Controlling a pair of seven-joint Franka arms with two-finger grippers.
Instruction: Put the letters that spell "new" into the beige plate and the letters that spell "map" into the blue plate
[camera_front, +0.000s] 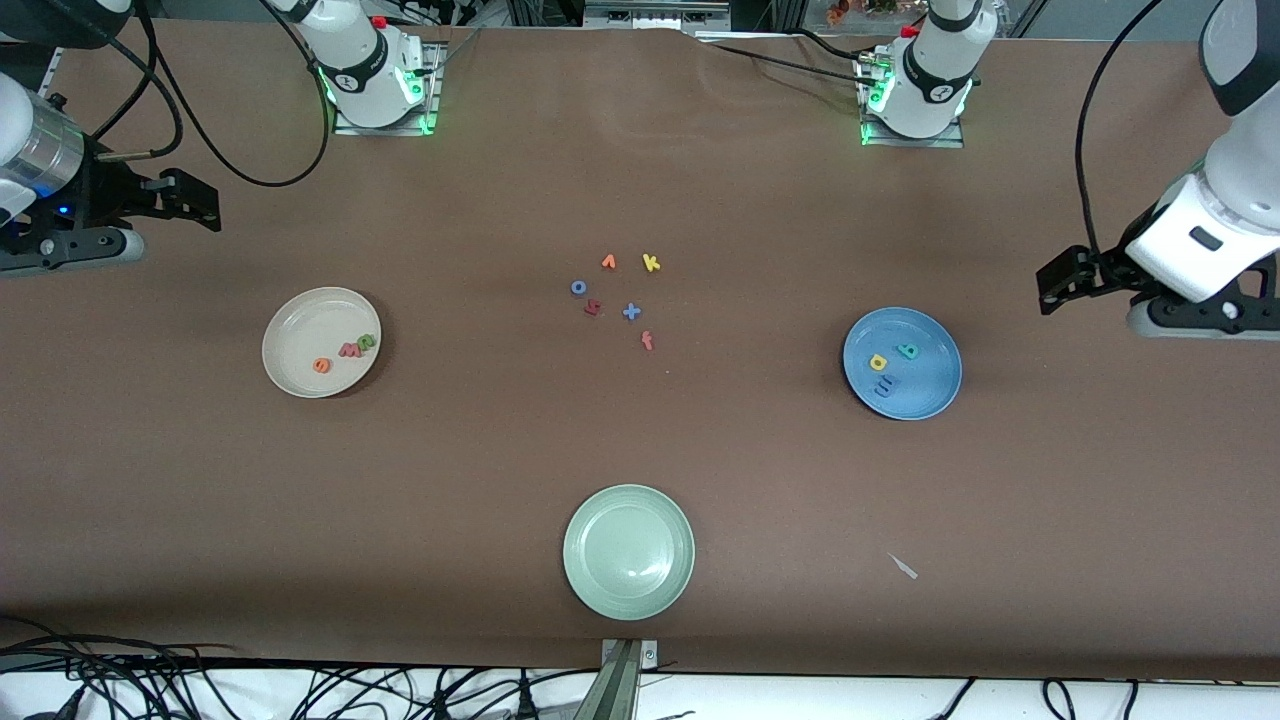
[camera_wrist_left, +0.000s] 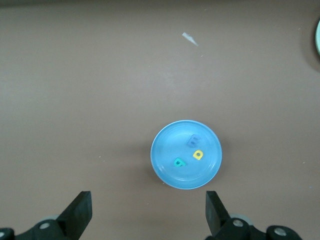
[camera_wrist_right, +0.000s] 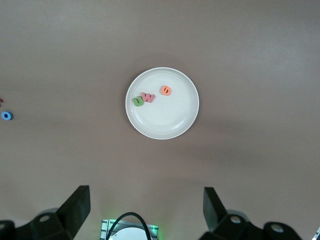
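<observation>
Now n, e, w (camera_front: 349, 349) in beige plate (camera_front: 300, 325), m, a, p (camera_front: 886, 370) in blue plate (camera_front: 925, 395)

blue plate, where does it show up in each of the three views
Front view: the blue plate lies toward the left arm's end of the table, holding the yellow p, teal a and blue m.
Left wrist view: just past the left gripper, plate rim at.
Right wrist view: not in it.
Shared landmark: the pale scrap.
</observation>
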